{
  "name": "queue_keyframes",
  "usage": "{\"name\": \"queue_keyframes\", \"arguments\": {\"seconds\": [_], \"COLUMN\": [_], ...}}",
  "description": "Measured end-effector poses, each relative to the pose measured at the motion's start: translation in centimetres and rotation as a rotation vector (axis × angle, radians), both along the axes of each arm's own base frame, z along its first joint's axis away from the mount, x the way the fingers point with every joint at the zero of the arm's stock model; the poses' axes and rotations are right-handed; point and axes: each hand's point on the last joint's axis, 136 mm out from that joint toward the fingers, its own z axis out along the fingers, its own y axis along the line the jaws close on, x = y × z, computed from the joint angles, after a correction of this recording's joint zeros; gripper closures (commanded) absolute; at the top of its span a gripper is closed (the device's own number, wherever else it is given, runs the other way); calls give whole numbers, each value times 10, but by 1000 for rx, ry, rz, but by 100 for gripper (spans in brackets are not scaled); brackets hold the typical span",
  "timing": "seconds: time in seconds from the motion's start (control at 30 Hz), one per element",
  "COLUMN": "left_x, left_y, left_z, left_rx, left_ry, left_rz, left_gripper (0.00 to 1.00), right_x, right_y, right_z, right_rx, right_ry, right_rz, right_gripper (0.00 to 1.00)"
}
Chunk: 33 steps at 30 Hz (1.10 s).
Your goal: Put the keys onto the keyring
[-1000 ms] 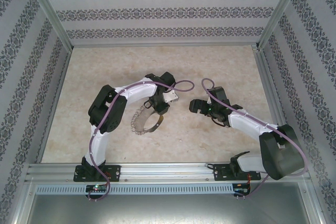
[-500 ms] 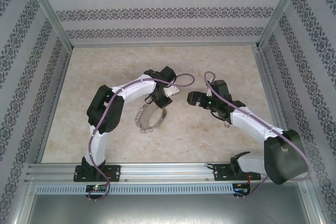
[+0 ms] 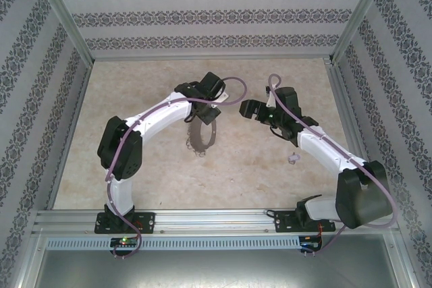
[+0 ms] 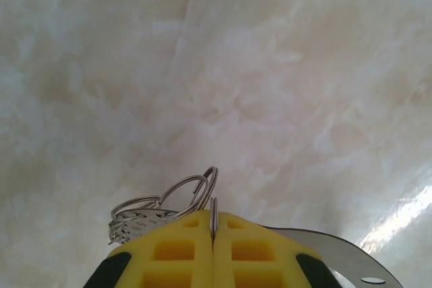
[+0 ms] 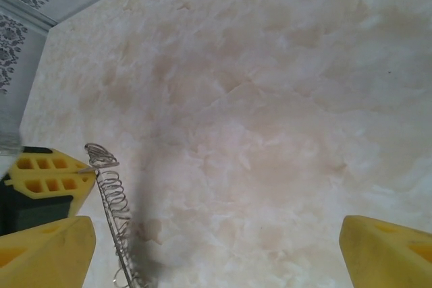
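Note:
The keyring (image 3: 200,137), a thin grey hoop fringed with small wire loops, hangs on edge below my left gripper (image 3: 202,118). In the left wrist view the yellow fingers (image 4: 182,251) are shut on the hoop's thin rim (image 4: 214,212), with the wire loops (image 4: 162,204) bunched to the left. My right gripper (image 3: 244,108) is a short way to the right of the hoop, open and holding nothing. Its wrist view shows the keyring (image 5: 112,215) edge-on at the left, between widely parted fingertips (image 5: 48,249). One small pale key (image 3: 293,160) lies on the table under the right forearm.
The marble-patterned table (image 3: 135,99) is walled by patterned panels on three sides. A metal rail (image 3: 216,220) runs along the near edge by both arm bases. The left gripper's yellow fingers (image 5: 47,173) sit at the left edge of the right wrist view.
The left gripper closed on the hoop and carried it up and away from the near edge, so it now hangs edge-on. The right gripper moved farther back and left, toward the hoop.

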Motion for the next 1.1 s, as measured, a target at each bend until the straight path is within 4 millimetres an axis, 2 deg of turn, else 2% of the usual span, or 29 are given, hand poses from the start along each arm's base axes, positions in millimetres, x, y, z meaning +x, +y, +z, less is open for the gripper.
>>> {"name": "queue_keyframes", "arguments": {"seconds": [0.27,0.37,0.53,0.73,0.83,0.93,1.1], "left_x": [4,2,-1,-9,-19,-29,-43], "left_y": [-33,-42,-37,-28,-25,-27,-33], "left_z": [31,40,64,120,148,167,174], "left_rx": [-201,-295,-478,-696,-778,-845,-909], "left_ry": [-58,-53,-50,-75,-89,-84,-35], "left_rz": [-92,-143,-209,-300,-356,-409,-468], "left_gripper": [100,100,100,100,100,100,100], "right_x": [-2,-7,-11,-11,-12,-16,-28], "right_y": [4,11,23,36,42,51,70], "right_z": [11,26,49,81,95,106,126], "right_rx": [55,78,137,228,269,295,332], "right_ry": [-15,-60,-132,-196,-230,-254,-308], "right_rz": [56,114,204,268,293,329,422], "right_gripper": [13,19,36,55,68,74,76]}}
